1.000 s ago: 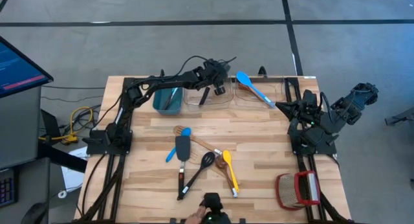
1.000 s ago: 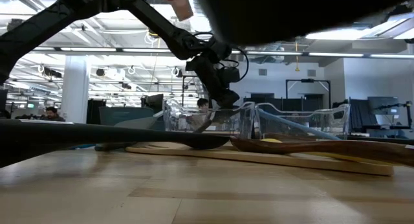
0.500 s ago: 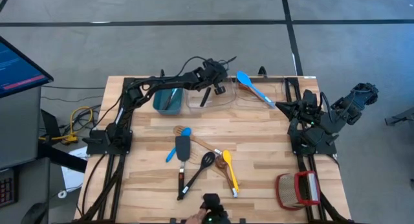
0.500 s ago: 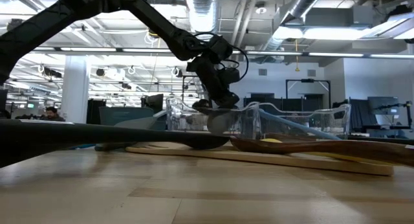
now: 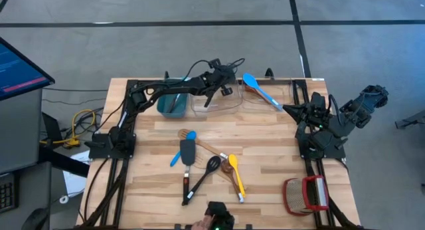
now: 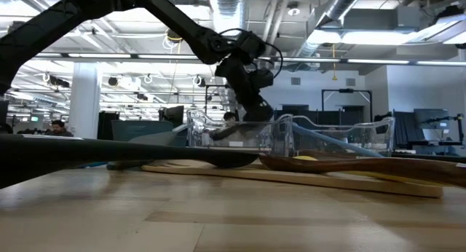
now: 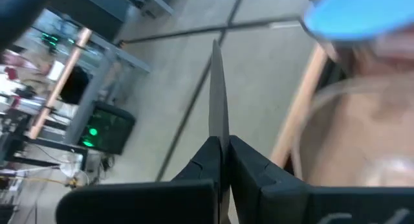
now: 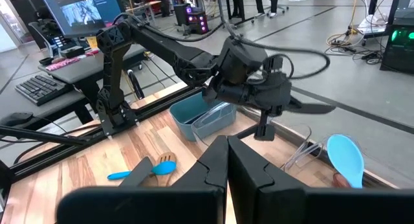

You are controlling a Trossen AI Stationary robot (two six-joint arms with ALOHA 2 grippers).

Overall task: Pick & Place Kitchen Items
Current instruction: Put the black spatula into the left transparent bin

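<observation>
High view: L jaws (image 5: pixel 224 84) were parted a sec ago and are now closed. The arm has pulled up a touch but stays over the clear bin (image 5: pixel 232 105). A black utensil (image 5: pixel 209 98) is held slanted over that bin, in the jaws. I read that as a pick from the bin. R jaws (image 5: pixel 290 109) are closed and empty, parked well off to the side, no change. Rest of the items sit on the bench (image 5: pixel 279 157) well away from the L jaws, toward the near edge: black turner (image 5: pixel 188 153), black spoon (image 5: pixel 207 170), wooden spoon (image 5: pixel 226 165), yellow spoon (image 5: pixel 236 179). A blue spoon (image 5: pixel 259 89) lies across the next clear tray, near the L jaws on the far side from the teal bin (image 5: pixel 172 102).

Low view: L jaws (image 6: pixel 258 110) have lifted, now above the bin rim (image 6: pixel 280 135); a dark piece (image 6: pixel 226 132) hangs from them, held.

L wrist view: fingers (image 7: pixel 249 156) pressed together. A thin dark strip stands up from between them: the black utensil, pinched.

R wrist view: own fingers (image 8: pixel 249 159) together, nothing held; L jaws (image 8: pixel 272 98) seen well ahead over the bins.

Meaning: probably one item picked out of the bin, several left on the bench; next is likely its release.
</observation>
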